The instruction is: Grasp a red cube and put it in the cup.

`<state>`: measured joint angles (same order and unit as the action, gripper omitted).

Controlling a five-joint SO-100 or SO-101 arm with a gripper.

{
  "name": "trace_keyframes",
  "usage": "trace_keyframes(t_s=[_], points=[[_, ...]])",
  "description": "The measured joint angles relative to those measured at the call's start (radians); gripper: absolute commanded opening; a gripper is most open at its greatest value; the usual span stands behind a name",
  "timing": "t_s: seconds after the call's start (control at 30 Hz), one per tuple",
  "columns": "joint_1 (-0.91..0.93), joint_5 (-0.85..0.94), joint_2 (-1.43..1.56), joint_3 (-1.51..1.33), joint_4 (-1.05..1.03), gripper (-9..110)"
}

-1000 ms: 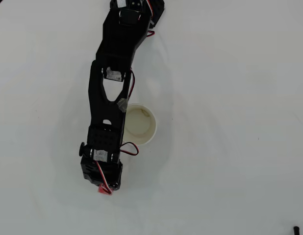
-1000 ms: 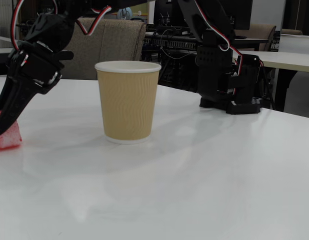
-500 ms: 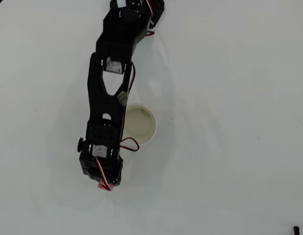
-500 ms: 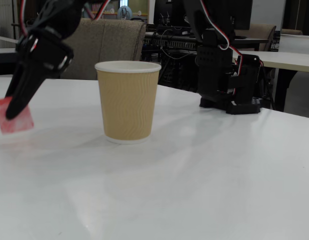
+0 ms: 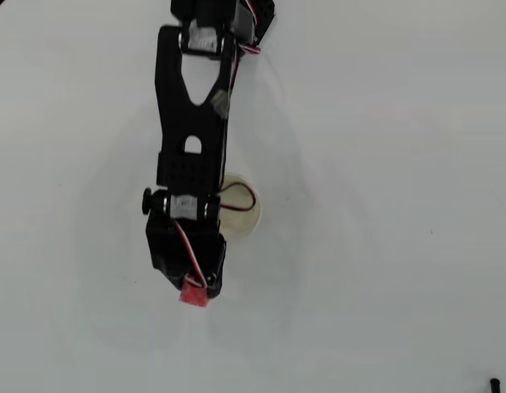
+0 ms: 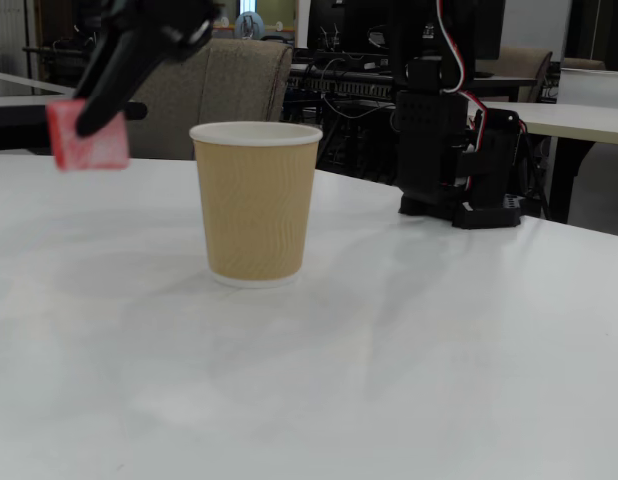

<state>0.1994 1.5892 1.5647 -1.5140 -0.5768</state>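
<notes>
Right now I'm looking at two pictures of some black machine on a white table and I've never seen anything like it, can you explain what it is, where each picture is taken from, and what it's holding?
It is a small black robot arm with a two-finger gripper at its end. One picture looks straight down from above; the other comes from a camera standing low at table level. On the white table stands one paper cup, tan outside and cream inside, partly hidden under the arm in the overhead view. The gripper is shut on a small red cube, held in the air near the height of the cup's rim and off to its left in the fixed view. From above, the cube is not over the cup's mouth.
</notes>
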Motion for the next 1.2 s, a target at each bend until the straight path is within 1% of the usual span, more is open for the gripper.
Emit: trace_keyframes(t_s=[0.43, 0.97, 1.2], points=[[-0.066, 0.000, 0.295, -0.229, 0.000, 6], [-0.064, 0.000, 0.416, -0.302, 0.021, 6], [-0.101, 0.000, 0.514, -0.402, 0.021, 6]])
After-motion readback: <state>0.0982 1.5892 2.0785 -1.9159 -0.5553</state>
